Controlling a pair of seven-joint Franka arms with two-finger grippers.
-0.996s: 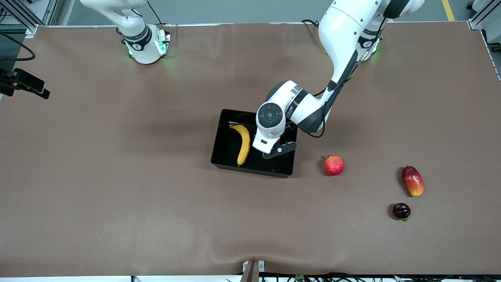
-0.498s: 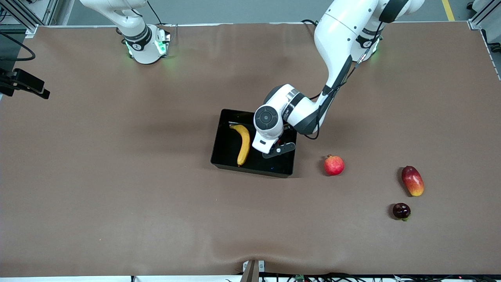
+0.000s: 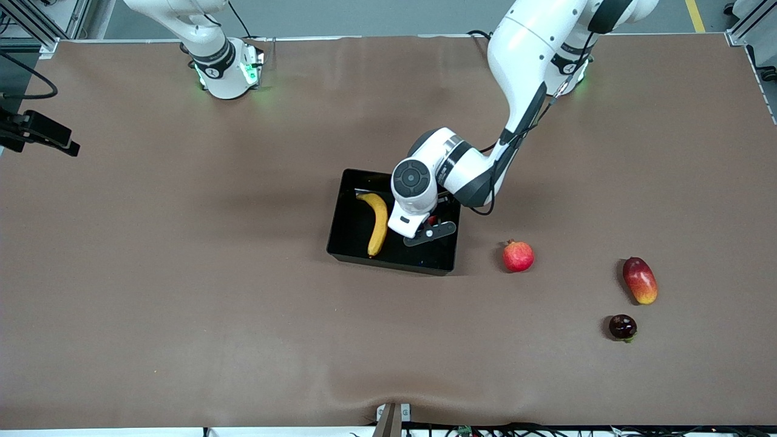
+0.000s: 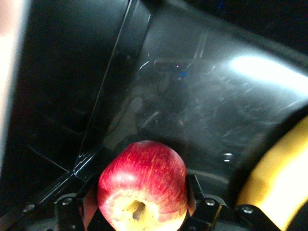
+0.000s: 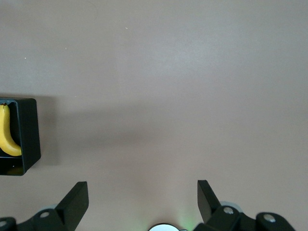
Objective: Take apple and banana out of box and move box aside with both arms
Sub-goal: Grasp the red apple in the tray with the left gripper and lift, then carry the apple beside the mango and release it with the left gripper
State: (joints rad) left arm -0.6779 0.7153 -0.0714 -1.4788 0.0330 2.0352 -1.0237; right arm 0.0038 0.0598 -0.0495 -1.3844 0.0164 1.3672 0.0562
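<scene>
Three stray fruits lie toward the left arm's end; left gripper [image 4: 139, 219] grasps apple [image 4: 142, 185] in box [image 3: 349, 237], right gripper [image 5: 143, 202] released.

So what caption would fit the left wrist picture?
Left gripper with an apple between its fingers, low inside the black box, banana alongside.

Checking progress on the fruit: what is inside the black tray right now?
The banana lies in the tray. Beside it the left pincer has an apple between its fingers, low inside. The arm covers part of the tray floor.
</scene>
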